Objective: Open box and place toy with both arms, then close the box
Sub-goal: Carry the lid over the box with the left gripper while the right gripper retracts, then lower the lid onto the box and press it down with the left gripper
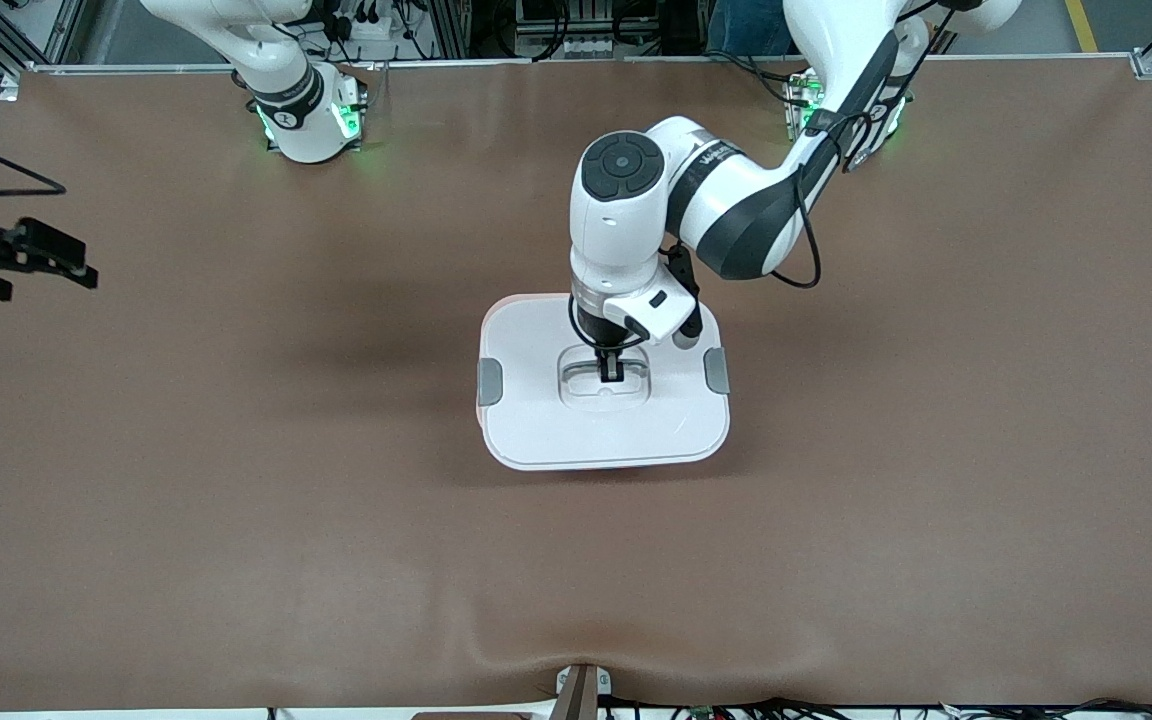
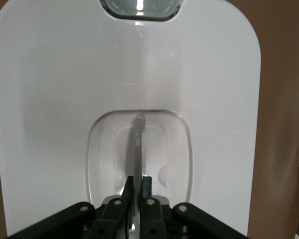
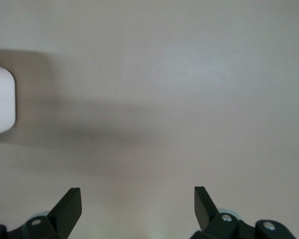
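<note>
The box (image 1: 484,412) stands mid-table, a thin strip of its pink tub showing under the white lid (image 1: 536,420) that my left gripper holds just above it. Grey clips (image 1: 489,381) (image 1: 717,370) sit at the lid's two ends. My left gripper (image 1: 610,374) reaches down into the lid's central recess. In the left wrist view this gripper (image 2: 138,185) is shut on the thin grey handle (image 2: 137,144) of the lid (image 2: 65,99). My right gripper (image 1: 46,272) waits open over the right arm's end of the table; it (image 3: 137,196) holds nothing, and a lid corner (image 3: 0,104) shows. The toy is out of view.
A brown cover (image 1: 236,500) spreads over the whole table. The arm bases (image 1: 306,120) (image 1: 841,110) stand along the edge farthest from the front camera. A small bracket (image 1: 581,690) sits at the nearest edge. The left arm's elbow (image 1: 736,210) hangs above the table beside the box.
</note>
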You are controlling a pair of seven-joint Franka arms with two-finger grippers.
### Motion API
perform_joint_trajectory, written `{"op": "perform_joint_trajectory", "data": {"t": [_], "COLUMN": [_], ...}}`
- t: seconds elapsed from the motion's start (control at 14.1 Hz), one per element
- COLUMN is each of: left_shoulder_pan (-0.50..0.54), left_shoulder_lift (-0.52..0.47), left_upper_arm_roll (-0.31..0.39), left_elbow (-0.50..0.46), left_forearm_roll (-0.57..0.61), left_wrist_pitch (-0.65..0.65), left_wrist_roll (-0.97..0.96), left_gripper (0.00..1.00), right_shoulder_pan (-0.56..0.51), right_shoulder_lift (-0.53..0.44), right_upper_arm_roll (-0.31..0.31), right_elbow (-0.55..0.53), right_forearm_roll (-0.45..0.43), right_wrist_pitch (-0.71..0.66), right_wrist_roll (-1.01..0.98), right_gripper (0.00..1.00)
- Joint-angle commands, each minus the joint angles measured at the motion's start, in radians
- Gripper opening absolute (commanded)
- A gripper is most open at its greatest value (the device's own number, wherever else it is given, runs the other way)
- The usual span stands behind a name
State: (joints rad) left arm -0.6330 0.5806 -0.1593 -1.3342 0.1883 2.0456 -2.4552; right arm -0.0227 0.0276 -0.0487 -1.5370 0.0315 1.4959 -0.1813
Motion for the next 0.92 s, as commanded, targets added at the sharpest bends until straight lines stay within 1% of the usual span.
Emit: {"op": "perform_joint_trajectory", "data": {"t": [0.0,0.21,0.5,0.64,0.85], "left_shoulder_pan": [-0.027,-0.047,-0.059,-0.059,-0.06], "left_shoulder_lift": [0.01,0.024,0.038,0.038,0.035], "left_upper_arm_roll": [0.006,0.007,0.009,0.009,0.006], "left_elbow": [0.029,0.029,0.029,0.027,0.014], "left_forearm_roll": [0.025,0.025,0.028,0.03,0.033], "left_wrist_pitch": [-0.004,-0.004,-0.004,-0.004,-0.005], "left_wrist_roll": [-0.016,-0.018,-0.018,-0.016,-0.015], "left_gripper": [0.0,0.0,0.0,0.0,0.0], "right_shoulder_pan": [-0.013,-0.009,-0.006,-0.008,-0.008], "right_shoulder_lift": [-0.058,-0.077,-0.115,-0.117,-0.112], "right_upper_arm_roll": [0.021,0.027,0.021,0.014,0.006], "right_elbow": [-0.037,-0.048,-0.101,-0.106,-0.109], "right_forearm_roll": [-0.035,-0.033,-0.015,0.016,0.022], "right_wrist_pitch": [-0.049,-0.059,-0.03,-0.017,0.01], "right_wrist_roll": [0.071,0.118,0.118,0.117,0.094], "right_gripper": [1.0,1.0,1.0,1.0,1.0]}}
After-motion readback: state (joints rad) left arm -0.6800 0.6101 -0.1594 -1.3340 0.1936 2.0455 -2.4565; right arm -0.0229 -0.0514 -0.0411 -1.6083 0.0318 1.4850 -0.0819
